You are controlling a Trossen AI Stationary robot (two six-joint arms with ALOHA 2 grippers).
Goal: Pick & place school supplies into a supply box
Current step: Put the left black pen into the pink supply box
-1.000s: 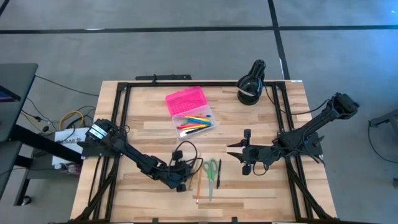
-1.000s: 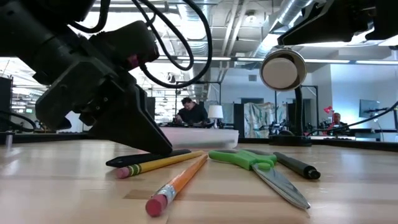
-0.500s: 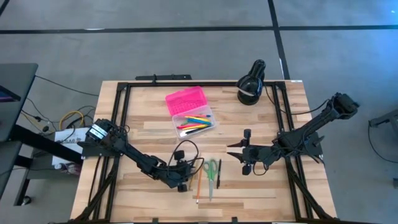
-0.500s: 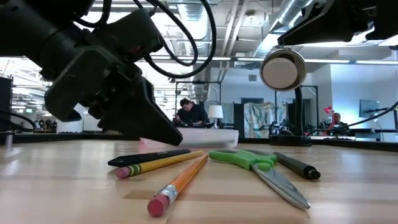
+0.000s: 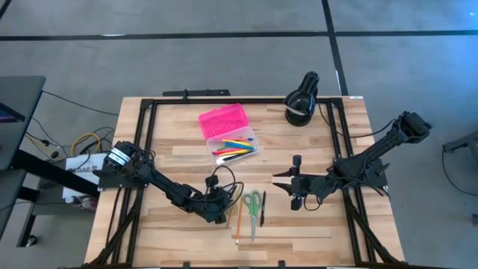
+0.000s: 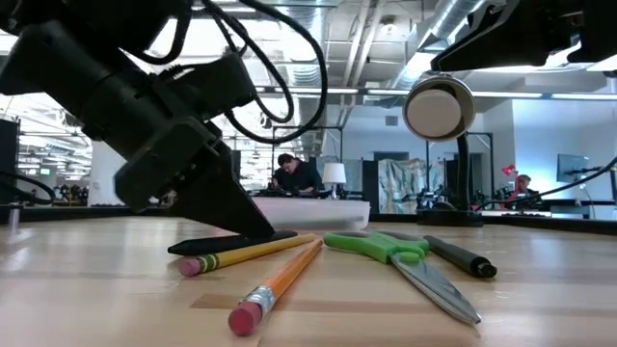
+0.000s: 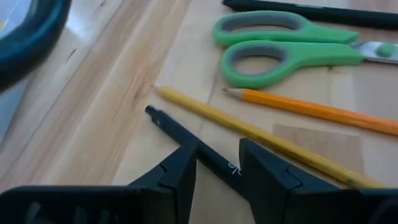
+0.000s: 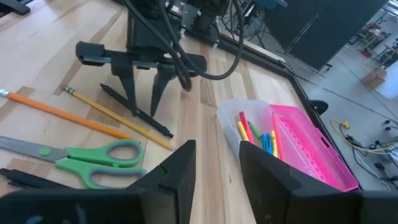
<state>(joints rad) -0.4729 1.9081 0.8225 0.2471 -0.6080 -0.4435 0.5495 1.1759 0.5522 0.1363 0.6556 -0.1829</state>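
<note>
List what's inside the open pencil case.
The pencil case's clear base holds a few pens or markers: yellow, red, green, blue and orange ones. The pink lid lies open beside them. Anything underneath those is covered, so an exact count isn't possible.

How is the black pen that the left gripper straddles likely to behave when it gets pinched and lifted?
The black pen looks thin, straight and rigid, so it probably stays stiff. It lies flat on the wood between the open fingers of the left gripper and seems round, so it may roll against the yellow pencil beside it. Held off-centre, it could tilt.
</note>
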